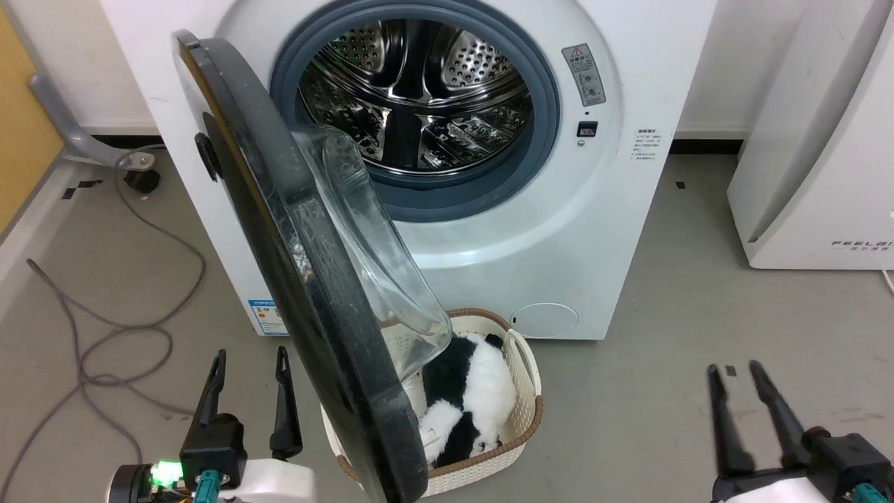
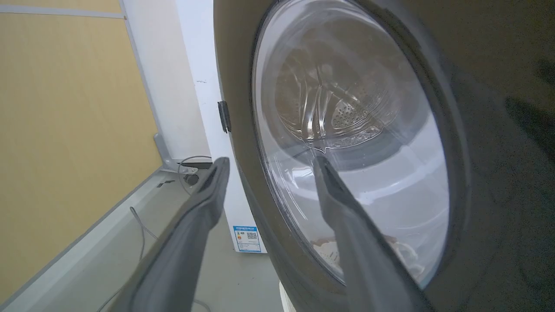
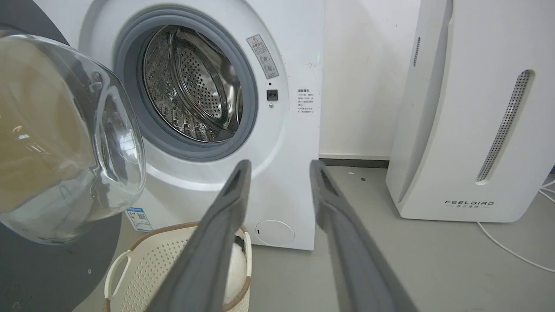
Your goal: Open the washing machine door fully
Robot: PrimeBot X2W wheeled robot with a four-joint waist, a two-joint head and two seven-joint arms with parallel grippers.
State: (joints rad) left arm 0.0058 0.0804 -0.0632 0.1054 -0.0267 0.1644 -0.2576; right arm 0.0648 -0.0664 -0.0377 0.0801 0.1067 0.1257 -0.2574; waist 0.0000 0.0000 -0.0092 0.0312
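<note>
Black door point(image 1: 297, 279), white machine point(image 1: 559, 230), grey gasket point(image 1: 543, 98), cream basket point(image 1: 529, 391), black-and-white plush point(image 1: 468, 391).

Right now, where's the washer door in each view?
Head view: door runs diagonally from upper left to bottom centre, nearly edge-on.
Left wrist view: centre and right, outer face.
Right wrist view: left edge, inner glass side.
Shared landmark: blue label on the washer front.

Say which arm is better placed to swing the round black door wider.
Probably left: the left tool, open, sits beside the outer face of the round black door; the right tool stands far off.
</note>
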